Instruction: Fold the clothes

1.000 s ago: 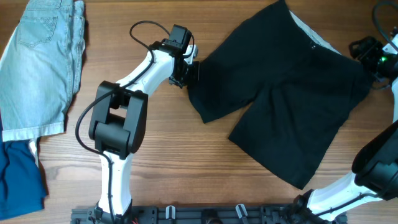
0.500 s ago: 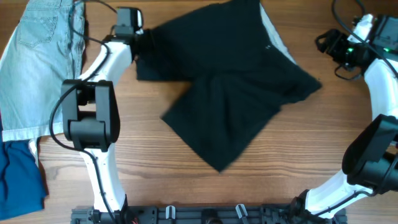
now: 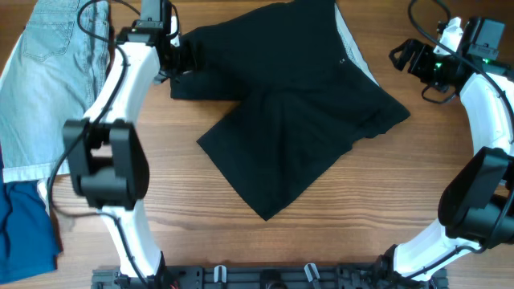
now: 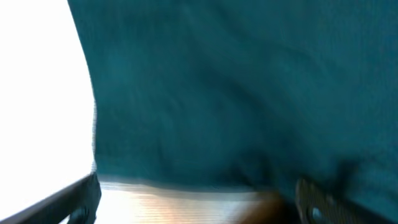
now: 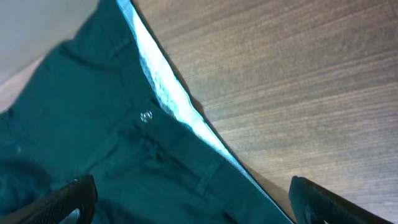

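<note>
Shifted toward the denim shorts (image 3: 50, 84), black shorts (image 3: 293, 120) lie near them

Light-blue denim shorts (image 3: 48, 88) lie flat at ten o'clock on the wooden table (image 3: 361, 217); a bright blue cloth (image 3: 28, 229) sits at eight o'clock, just below their pale hem

I find nothing I can read in my views: no text, label, brand, number or sign. The black shorts (image 3: 297, 120) show plain fabric, and any marking on their small button (image 5: 147, 116) is too tiny to tell.
</note>
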